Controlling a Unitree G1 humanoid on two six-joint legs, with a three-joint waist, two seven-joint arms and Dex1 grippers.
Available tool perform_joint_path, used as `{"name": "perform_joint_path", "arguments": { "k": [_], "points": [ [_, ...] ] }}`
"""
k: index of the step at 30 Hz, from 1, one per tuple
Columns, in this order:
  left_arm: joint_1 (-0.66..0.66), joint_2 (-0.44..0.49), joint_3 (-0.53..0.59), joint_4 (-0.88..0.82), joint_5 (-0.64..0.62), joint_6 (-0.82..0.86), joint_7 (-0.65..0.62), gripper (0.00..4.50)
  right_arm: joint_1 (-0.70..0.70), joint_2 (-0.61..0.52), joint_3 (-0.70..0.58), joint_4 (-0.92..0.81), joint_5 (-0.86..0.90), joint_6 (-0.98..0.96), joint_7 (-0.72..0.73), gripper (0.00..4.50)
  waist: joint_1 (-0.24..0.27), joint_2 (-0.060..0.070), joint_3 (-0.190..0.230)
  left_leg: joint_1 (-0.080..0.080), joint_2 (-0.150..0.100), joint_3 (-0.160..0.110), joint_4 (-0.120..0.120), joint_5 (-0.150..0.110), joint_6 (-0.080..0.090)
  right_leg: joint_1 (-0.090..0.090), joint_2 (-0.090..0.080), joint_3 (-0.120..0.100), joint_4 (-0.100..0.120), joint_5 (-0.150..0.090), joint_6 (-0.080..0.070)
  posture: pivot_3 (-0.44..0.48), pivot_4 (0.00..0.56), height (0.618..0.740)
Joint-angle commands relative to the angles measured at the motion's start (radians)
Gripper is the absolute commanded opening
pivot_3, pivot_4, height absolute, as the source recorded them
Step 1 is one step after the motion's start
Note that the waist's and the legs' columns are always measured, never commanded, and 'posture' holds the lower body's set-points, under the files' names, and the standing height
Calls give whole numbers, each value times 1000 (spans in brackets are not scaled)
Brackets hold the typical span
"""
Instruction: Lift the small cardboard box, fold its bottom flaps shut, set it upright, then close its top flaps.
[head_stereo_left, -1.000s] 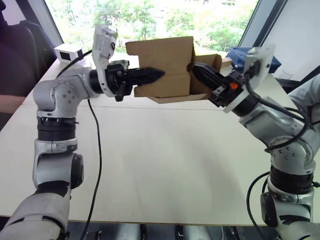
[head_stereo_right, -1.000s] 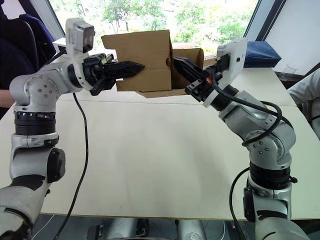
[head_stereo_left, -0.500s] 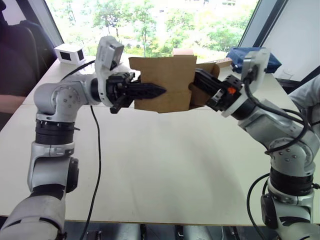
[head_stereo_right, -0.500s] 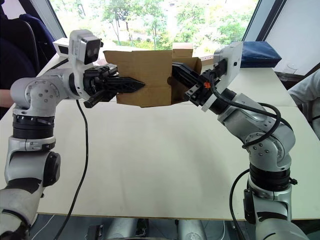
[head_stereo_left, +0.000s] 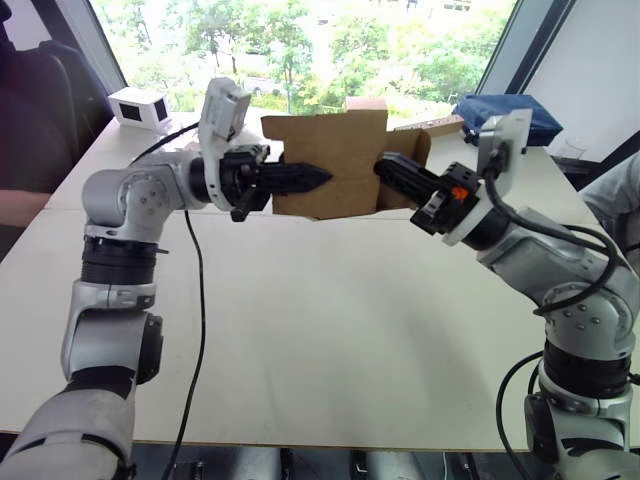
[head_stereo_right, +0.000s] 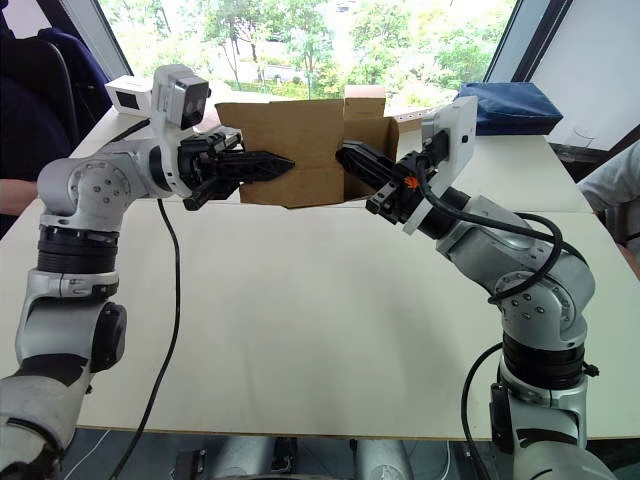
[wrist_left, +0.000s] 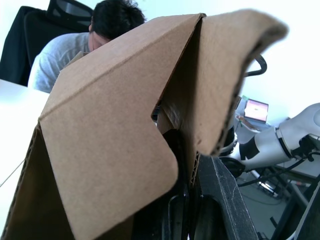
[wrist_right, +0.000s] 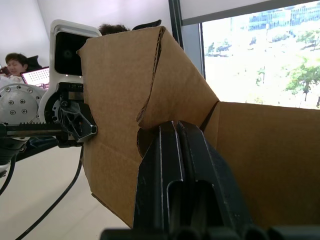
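small cardboard box (head_stereo_left: 335, 165) on its side, held aloft

Left pincer (head_stereo_left: 322, 176) tips in front of box (head_stereo_left: 335, 160)

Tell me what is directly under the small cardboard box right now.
The small cardboard box hangs well above the table, between the left gripper and right gripper. Bare tabletop shows below it; its lower edge does not touch.

Matt brown corrugated small cardboard box (head_stereo_left: 335, 165), smooth matt pale table (head_stereo_left: 320, 320), black plastic-looking pincers
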Motion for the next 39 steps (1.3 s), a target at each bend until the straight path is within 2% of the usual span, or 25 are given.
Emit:
{"name": "perform_joint_path", "arguments": {
  "k": [1,5,11,15,18,25,29,39],
  "points": [
    [-21,7,-3,-21,-1,-3,-2,0,3,-16,0,-82,44,2,22,40,0,0,0,0,0,0,0,0,0,0,0,0,0,0,0,0,150,740],
    [-25,33,5,-13,-6,5,-15,0,105,-122,-131,-93,110,27,53,40,4,0,0,-1,0,-1,0,0,0,0,0,0,-1,0,0,0,150,740],
    [-21,52,7,-15,-13,9,-28,0,243,-262,-297,-111,389,75,40,40,2,0,0,-2,0,0,0,0,0,0,-1,-1,-3,0,0,0,150,740],
    [-25,50,7,-17,-15,9,-35,0,362,-330,-272,-181,441,105,52,40,1,0,0,-2,1,-1,0,0,0,0,0,-1,-3,0,0,0,150,740],
    [-29,44,7,-22,-19,11,-33,0,408,-333,-227,-217,415,87,42,40,1,0,0,-2,1,-1,0,0,0,0,0,-1,-3,0,0,0,150,740],
    [-29,38,5,-52,-40,30,-29,0,375,-276,-89,-213,222,9,8,40,3,0,0,-3,0,-1,0,0,0,0,0,0,-4,0,0,0,150,740],
    [-13,45,1,-93,-58,55,-35,0,355,-245,-58,-183,114,-38,16,40,3,-1,0,-5,0,-1,1,0,0,-1,1,0,-6,0,0,0,150,740],
    [29,50,-15,-136,-69,74,-41,0,333,-224,-88,-172,143,-58,39,40,2,-1,0,-5,0,-1,1,0,0,-1,1,0,-6,0,1,0,150,740]
  ]
}}
